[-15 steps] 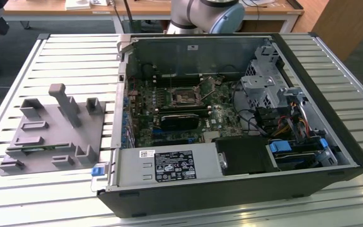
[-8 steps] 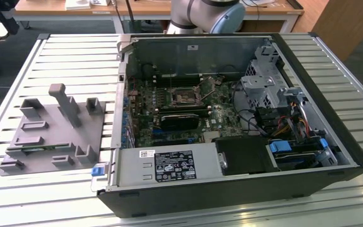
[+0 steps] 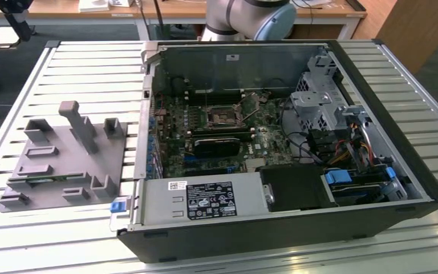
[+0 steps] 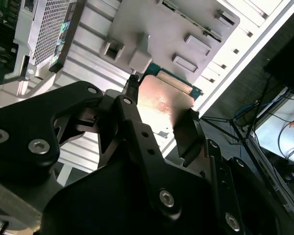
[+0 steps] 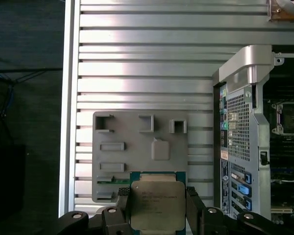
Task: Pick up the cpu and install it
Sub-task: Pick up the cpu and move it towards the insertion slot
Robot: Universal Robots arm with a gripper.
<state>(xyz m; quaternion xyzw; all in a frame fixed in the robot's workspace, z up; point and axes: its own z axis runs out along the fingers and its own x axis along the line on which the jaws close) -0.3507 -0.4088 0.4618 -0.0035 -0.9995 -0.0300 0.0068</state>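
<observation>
**The cpu gripped at its edges above the holder tray**

The cpu (image 5: pixel 156 205) is clamped between the two fingers of the pincer (image 5: pixel 158 192), which are closed on opposite edges of its thin rim, with the silver top left bare. It is carried clear above the grey holder tray (image 5: pixel 137 142), which lies on the slatted tabletop (image 5: pixel 147 49) just beside the open computer case (image 5: pixel 237 122). The chip is judged to be light, flat and stiff, its smooth metal lid likely slippery and its underside likely delicate. A hold by the rim edges, with gentle pressure, is therefore judged best.
</observation>
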